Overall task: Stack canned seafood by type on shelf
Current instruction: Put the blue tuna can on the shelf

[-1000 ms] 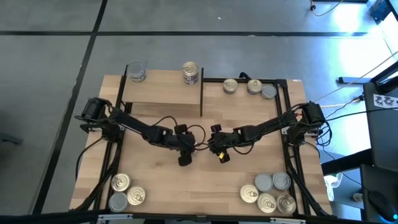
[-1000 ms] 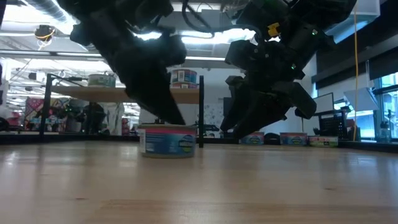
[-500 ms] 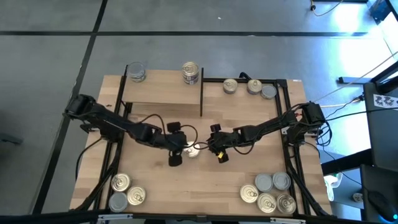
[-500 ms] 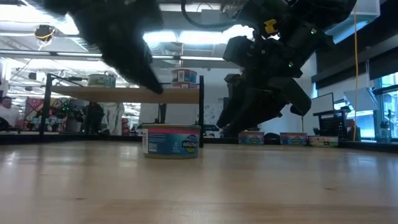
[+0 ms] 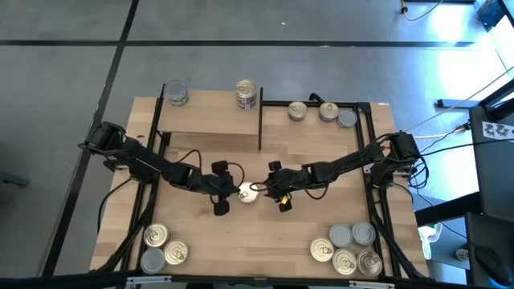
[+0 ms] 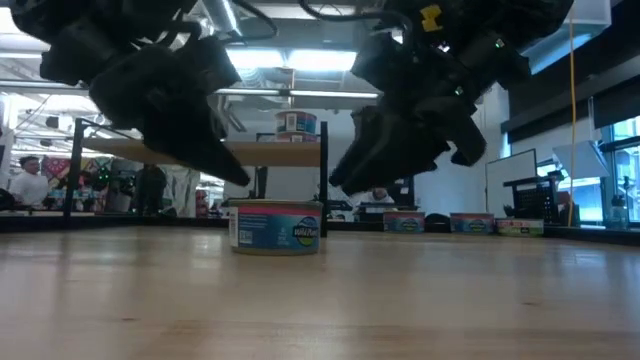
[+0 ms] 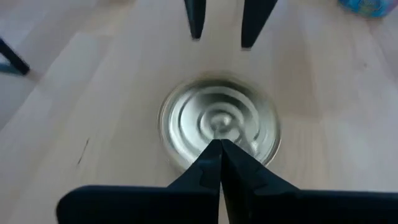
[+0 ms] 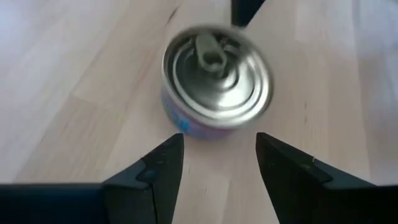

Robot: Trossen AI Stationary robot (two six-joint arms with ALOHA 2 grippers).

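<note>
Your left gripper (image 5: 222, 199), fingers pressed together, hovers at the lone tin's (image 5: 246, 193) nine o'clock at mid-table; your right gripper (image 5: 273, 193), fingers apart, flanks it at three. Advance carelessly and a fingertip could shove the tin askew.

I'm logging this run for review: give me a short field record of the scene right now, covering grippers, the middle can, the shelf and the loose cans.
left gripper: shut, empty, beside the centre can
right gripper: open, empty, on the can's other side
centre can: upright on the table, free of both grippers
shelf: silver-topped can at one end, can stack at the other
near-left cans: three
near-right cans: five
far-right cans: three
</note>
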